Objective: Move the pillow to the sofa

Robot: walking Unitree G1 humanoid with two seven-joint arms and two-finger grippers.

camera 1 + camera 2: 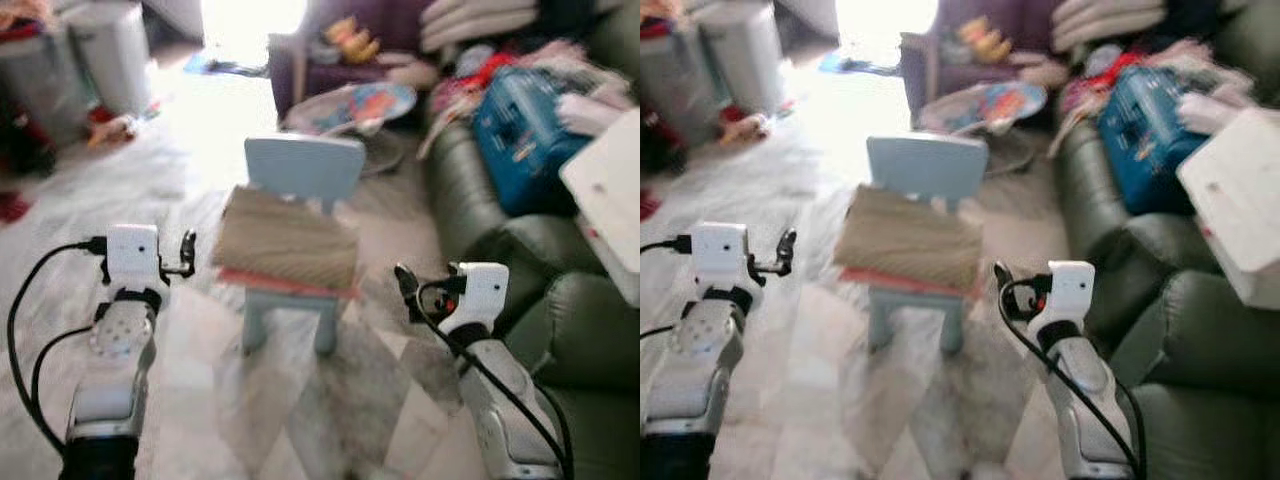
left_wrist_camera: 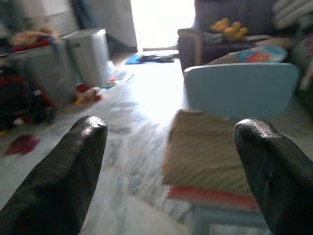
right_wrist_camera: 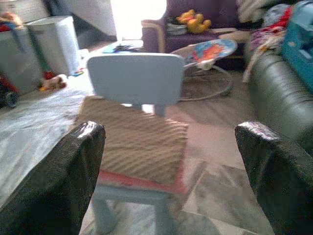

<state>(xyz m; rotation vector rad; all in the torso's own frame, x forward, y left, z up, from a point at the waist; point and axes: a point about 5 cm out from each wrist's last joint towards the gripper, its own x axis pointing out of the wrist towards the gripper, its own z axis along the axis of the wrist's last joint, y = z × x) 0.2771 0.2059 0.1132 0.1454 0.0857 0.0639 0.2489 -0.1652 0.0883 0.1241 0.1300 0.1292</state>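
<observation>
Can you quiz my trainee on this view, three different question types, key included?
1. True or false: the pillow lies on the small blue chair.
2. The green sofa stands to the robot's: A) left B) right C) rear
3. Fill in: both the left claw and right claw have their fingers ____.

Key: 1 true; 2 B; 3 open, each on its own side of the chair, neither touching the pillow.

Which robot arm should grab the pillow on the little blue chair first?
Probably the right. The right gripper and left gripper both have open jaws flanking the pillow on the chair, but the right is on the sofa side. Using both may hold it best.
</observation>
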